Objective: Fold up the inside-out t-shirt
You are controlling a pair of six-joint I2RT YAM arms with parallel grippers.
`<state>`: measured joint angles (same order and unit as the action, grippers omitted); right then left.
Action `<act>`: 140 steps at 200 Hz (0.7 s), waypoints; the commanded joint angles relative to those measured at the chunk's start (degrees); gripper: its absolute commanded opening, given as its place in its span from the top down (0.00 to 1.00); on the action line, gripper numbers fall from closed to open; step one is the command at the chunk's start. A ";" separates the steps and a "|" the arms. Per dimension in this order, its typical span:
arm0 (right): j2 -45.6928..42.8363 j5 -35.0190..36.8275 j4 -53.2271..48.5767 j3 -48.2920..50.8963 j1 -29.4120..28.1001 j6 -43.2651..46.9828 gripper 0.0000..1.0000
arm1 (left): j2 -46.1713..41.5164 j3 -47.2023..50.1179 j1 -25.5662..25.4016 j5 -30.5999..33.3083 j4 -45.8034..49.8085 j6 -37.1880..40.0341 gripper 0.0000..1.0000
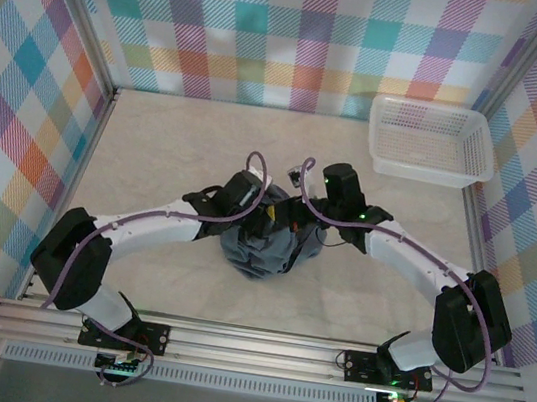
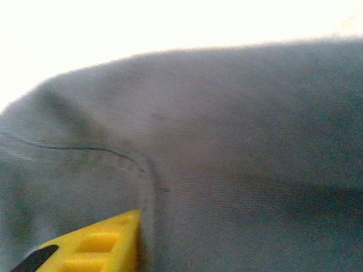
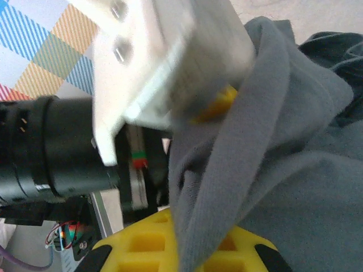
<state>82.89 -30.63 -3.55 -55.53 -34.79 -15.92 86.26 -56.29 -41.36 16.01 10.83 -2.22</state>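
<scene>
The dark slate-grey t-shirt (image 1: 266,249) hangs as a bunched lump between the two arms at the table's middle. My left gripper (image 1: 264,216) meets the bundle's upper left and my right gripper (image 1: 302,228) its upper right. In the left wrist view the t-shirt (image 2: 227,141) lies right against the lens, and one yellow finger (image 2: 96,249) pokes out under a seam. In the right wrist view a band of the t-shirt (image 3: 238,170) runs down through my right gripper (image 3: 190,255), which is shut on it. The left gripper is still closing.
A white mesh basket (image 1: 429,142) stands at the back right corner. Checked walls close in the beige table (image 1: 175,147) on three sides, and a metal rail (image 1: 257,346) runs along the near edge by the arm bases.
</scene>
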 commanded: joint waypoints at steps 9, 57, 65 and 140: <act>0.02 1.30 -2.88 -1.21 4.06 -1.22 1.00 | -4.24 -1.11 5.61 -9.93 6.18 -0.57 0.85; 9.07 23.88 -13.36 -4.90 6.13 5.03 0.93 | -1.72 -13.18 16.61 -57.17 18.40 -14.61 1.00; 11.76 24.75 -14.10 -6.27 6.14 7.16 0.93 | -0.51 -16.17 16.73 -61.51 18.95 -18.75 1.00; -15.42 24.60 -4.98 3.09 1.76 5.71 0.58 | 4.21 -26.42 16.85 -58.32 25.83 -28.77 1.00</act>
<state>78.94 -9.06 -14.15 -57.84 -28.95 -9.98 90.30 -82.11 -24.88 -40.10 35.79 -25.76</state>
